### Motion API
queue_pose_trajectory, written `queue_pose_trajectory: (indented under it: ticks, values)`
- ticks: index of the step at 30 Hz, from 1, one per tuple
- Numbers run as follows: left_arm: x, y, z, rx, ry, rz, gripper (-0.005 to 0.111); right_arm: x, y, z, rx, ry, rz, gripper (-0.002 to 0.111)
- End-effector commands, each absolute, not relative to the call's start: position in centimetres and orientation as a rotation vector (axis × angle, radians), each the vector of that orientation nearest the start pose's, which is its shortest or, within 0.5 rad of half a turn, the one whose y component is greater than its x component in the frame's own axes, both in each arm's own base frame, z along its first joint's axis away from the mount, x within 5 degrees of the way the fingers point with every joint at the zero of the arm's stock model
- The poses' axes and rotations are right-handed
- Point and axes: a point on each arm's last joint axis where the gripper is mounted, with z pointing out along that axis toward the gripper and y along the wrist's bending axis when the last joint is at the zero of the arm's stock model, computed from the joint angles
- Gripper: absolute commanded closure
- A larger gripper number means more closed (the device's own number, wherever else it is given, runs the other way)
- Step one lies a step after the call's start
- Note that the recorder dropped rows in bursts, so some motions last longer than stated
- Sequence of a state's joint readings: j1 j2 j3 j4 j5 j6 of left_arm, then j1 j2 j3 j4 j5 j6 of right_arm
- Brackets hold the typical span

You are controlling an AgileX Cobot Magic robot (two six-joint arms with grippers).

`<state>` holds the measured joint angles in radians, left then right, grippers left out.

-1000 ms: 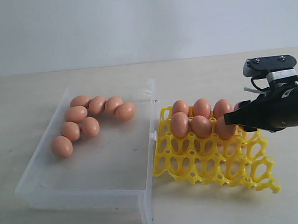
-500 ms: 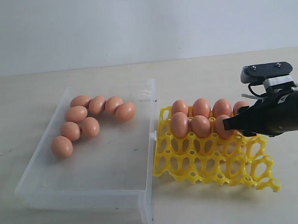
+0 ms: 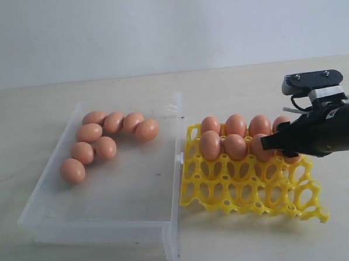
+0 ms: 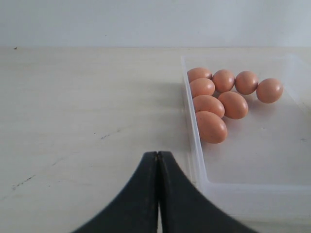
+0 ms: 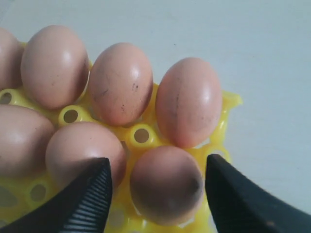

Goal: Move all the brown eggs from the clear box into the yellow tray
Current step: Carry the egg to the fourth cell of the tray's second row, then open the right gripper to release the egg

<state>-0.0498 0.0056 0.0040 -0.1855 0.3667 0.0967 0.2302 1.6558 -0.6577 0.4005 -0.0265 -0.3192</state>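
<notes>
- Eight brown eggs (image 3: 105,147) are lying bunched in the far left corner of the clear box (image 3: 98,231) in the exterior view.
- Just right of the box, the yellow tray (image 3: 247,185) is resting on the bench (image 3: 39,108), with its left edge touching the box wall. More eggs are standing in its two far rows.
- The right gripper (image 3: 267,142) is reaching in from the right. It is hanging low over the right end of the second row and partly hiding the egg there.
- In the left wrist view, the left gripper (image 4: 157,158) is hovering over bare bench just outside the box wall. Its black fingers (image 4: 141,194) are pressing together and holding nothing. The eight eggs are lying beyond that wall, close against it.
- In the right wrist view, the right gripper's fingers are standing apart on either side of the end egg (image 5: 165,184), which is sitting in its cup at the tray's edge. One finger is showing a clear gap from the shell. The other is very near, and I cannot tell whether it is touching. Four eggs are standing upright in the row beyond.
</notes>
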Motion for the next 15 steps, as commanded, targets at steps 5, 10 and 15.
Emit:
queue_pose_trajectory:
  ticks: [5,10,15]
  values:
    - [5.3,-0.9,18.1,0.02,1.842,-0.149,0.107,28.3,6.4,16.4,-0.162,2.376,0.129,0.052]
    - [5.3,-0.9,18.1,0.02,1.842,-0.149,0.107,28.0,8.5,18.5,-0.127,2.336,0.234,0.052]
    - [5.3,-0.9,18.1,0.02,1.842,-0.149,0.107,28.0,14.2,21.4,-0.342,2.363,0.391,0.058]
